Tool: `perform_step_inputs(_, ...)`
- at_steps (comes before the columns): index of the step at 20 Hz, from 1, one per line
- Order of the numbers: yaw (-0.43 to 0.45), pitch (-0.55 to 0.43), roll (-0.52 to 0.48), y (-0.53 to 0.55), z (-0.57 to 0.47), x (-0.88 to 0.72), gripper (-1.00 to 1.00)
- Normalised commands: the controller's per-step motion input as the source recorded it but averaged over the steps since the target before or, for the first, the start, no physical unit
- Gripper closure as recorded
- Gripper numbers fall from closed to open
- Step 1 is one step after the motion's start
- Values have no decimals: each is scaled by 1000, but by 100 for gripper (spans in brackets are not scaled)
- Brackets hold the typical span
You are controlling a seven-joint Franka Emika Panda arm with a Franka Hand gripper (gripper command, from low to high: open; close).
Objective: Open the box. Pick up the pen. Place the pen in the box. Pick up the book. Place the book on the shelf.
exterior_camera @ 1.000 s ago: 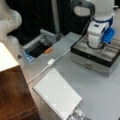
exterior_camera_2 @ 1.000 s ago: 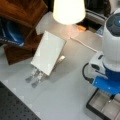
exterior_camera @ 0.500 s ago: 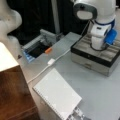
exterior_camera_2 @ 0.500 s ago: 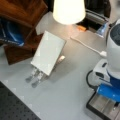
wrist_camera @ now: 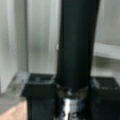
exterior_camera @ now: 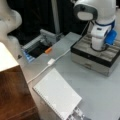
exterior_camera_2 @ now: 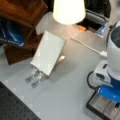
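We see the arm lowered into the open box [exterior_camera: 100, 56], which sits on the grey table [exterior_camera: 100, 92] at a front view's right; its grey compartmented inside faces up and a small pale patch shows on its silver-grey front wall. The box's long axis runs from that view's upper left toward its lower right. In the wrist view the pen [wrist_camera: 76, 45] fills the middle, a thick black barrel standing upright in that picture with its silvery section [wrist_camera: 72, 105] at the bottom, pinched between the two dark fingers [wrist_camera: 40, 97] of the gripper [wrist_camera: 72, 100], which are clenched on it. Behind it lie the pale ribs of the box's inside. In one front view the arm's wrist hides the gripper itself.

The book [exterior_camera: 57, 93] is propped at a tilt on the table at a front view's bottom, well apart from the box, its plain pale cover up and its long axis running diagonally from upper left to lower right. Its lower edge rests over a silvery metal stand [exterior_camera_2: 33, 77]. The shelf [exterior_camera_2: 20, 27], dark reddish-brown wood, stands at a front view's upper left, just beside the book. A white cable [exterior_camera: 50, 63] crosses the table between book and box, and an open black tray [exterior_camera: 37, 48] with an orange piece [exterior_camera: 48, 50] sits behind it.

We can read no writing or labels anywhere.
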Motion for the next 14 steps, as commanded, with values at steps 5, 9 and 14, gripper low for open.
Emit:
perform_step_inputs(5, -48, 63, -153, 24, -72, 71, 100)
perform_step_inputs(9, -47, 27, -182, -23, -123, 35, 100)
perform_step_inputs(14, -11, -3, -248, 10, -87, 37, 100)
